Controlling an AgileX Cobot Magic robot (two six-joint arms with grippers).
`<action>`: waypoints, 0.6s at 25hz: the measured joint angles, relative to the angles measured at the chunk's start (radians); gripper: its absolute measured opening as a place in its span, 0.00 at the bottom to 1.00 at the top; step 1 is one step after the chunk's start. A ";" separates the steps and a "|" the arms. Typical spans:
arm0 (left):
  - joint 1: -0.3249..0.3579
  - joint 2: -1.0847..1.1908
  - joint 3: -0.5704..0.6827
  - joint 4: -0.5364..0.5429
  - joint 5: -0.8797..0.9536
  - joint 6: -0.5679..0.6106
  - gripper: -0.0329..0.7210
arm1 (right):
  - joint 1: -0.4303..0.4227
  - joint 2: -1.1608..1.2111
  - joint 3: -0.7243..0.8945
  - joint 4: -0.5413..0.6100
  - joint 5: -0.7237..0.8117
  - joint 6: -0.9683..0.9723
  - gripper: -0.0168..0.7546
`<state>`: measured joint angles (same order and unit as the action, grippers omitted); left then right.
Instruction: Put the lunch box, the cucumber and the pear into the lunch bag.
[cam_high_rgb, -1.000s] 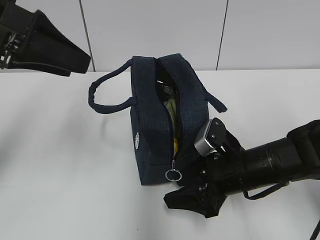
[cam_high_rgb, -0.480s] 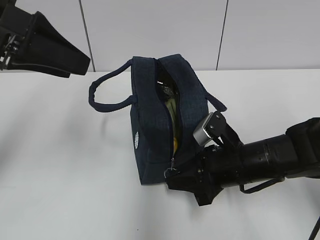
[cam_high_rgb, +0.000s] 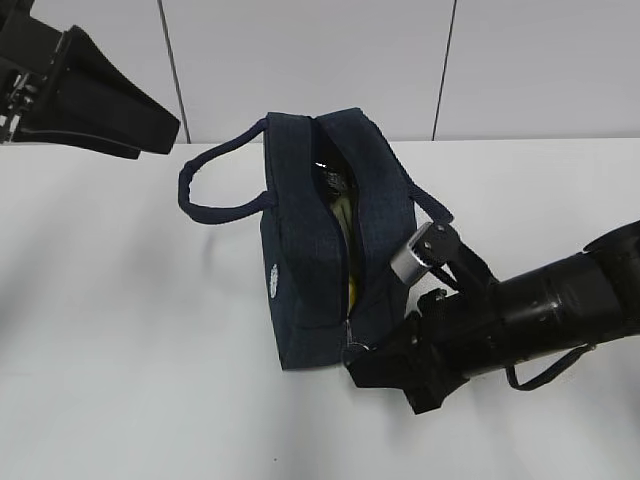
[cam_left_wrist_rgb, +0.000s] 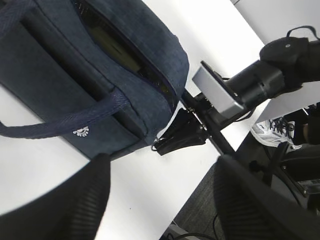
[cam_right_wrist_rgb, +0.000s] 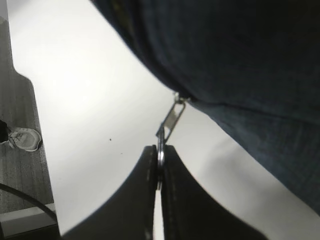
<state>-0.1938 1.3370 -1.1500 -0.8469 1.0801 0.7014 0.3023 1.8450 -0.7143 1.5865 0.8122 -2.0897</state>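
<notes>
The navy lunch bag (cam_high_rgb: 300, 290) stands mid-table with its zipper open along the top and down the near end. It also shows in the left wrist view (cam_left_wrist_rgb: 75, 65) and the right wrist view (cam_right_wrist_rgb: 240, 60). A yellow strip (cam_high_rgb: 351, 288), perhaps the pear, shows through the slit. The lunch box and the cucumber are hidden. My right gripper (cam_high_rgb: 356, 357) is at the bag's near bottom corner, shut on the metal ring pull (cam_right_wrist_rgb: 160, 149). My left gripper (cam_left_wrist_rgb: 162, 167) is open and empty, held high above the table to the bag's left.
My left arm (cam_high_rgb: 90, 95) hangs at the far left, above the table. The bag's loop handles (cam_high_rgb: 215, 200) stick out to both sides. The table's near edge and the floor (cam_left_wrist_rgb: 220, 210) show in the left wrist view.
My right gripper stayed at the bag's near corner and shut on the ring pull, which hung free a second ago. The left arm has not moved.
</notes>
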 joint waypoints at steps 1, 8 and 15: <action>0.000 0.000 0.000 0.000 0.000 0.000 0.64 | 0.000 -0.027 0.000 -0.028 -0.016 0.045 0.00; 0.000 0.000 0.000 0.000 0.000 0.000 0.64 | 0.000 -0.205 -0.001 -0.175 -0.092 0.218 0.00; 0.000 0.000 0.000 0.000 0.002 0.000 0.64 | 0.000 -0.273 -0.066 -0.199 -0.116 0.244 0.00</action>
<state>-0.1938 1.3370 -1.1500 -0.8465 1.0820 0.7014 0.3023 1.5720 -0.7802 1.3870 0.6962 -1.8456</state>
